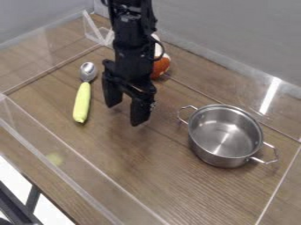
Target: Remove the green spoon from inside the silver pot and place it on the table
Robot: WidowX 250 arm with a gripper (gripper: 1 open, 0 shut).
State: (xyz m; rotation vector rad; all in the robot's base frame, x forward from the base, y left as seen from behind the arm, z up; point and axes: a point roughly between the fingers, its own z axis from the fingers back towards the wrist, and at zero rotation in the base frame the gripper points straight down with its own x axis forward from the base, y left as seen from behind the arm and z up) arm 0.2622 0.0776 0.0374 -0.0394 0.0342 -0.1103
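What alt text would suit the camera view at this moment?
A green spoon lies on the wooden table, outside the empty silver pot to its right. Between them a black robot arm points its open gripper down, holding nothing. A red-brown rounded object sits behind the arm.

The green spoon (83,94) is lying flat on the counter (141,163), its yellow-green handle pointing toward the camera and its silver bowl away. The silver pot (227,134) is sitting upright and empty, well apart to the right, loop handles on opposite sides.
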